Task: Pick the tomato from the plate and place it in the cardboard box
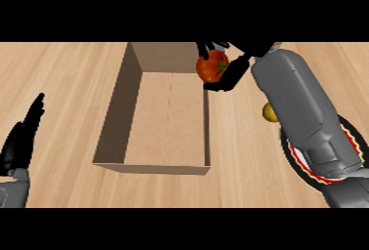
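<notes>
Head view: you look steeply down on the wooden worktop (65, 73), with the open cardboard box (115, 117) in the middle of the frame.
Right robot hand: at the top of the frame, right of centre, you see the right robot hand (232, 73), its black fingers curled round the tomato.
Tomato: the tomato (211, 67), red with a touch of green, sits in that grip at the far end of the box's right wall, overlapping the rim. You cannot tell if it touches the cardboard.
Right forearm: the grey forearm (302, 107) runs from the lower right corner up to the hand.
Plate: the plate (293, 158), dark with a red and white band, lies lower right, mostly hidden under the forearm.
Small round thing: a yellow-brown object (268, 113) peeks out at the forearm's left edge, right of the box. You cannot tell what it is.
Left robot hand: the left robot hand (22, 141) rests at the left edge of the frame, fingers straight and pointing up, holding nothing, well apart from the box.
</notes>
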Robot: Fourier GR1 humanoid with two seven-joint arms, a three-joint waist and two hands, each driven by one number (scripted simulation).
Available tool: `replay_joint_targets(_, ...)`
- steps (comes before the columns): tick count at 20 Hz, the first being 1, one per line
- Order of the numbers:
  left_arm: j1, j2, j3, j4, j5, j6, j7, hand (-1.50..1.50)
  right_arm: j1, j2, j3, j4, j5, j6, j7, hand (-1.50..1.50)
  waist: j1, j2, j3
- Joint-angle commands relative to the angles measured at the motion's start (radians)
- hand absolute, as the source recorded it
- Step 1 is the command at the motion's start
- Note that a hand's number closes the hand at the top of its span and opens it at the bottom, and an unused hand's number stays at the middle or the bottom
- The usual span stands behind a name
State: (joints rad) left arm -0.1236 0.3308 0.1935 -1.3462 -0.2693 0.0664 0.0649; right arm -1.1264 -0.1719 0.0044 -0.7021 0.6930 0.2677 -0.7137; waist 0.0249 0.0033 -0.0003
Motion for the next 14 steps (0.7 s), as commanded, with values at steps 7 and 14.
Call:
replay_joint_targets(7, 0.005, 0.0, -0.008, -0.017, -0.004, -0.019, -0.013, 0.0, -0.18, 0.169, 0.015, 0.181, -0.101, -0.013, 0.232, 1.5, 0.023, 0.004, 0.0)
replay_joint_targets(14, -0.078, -0.001, -0.018, 0.025, -0.004, -0.041, 0.005, 0.0, -0.217, 0.171, 0.239, 0.255, -0.308, -0.123, 0.295, 1.5, 0.052, 0.008, -0.001)
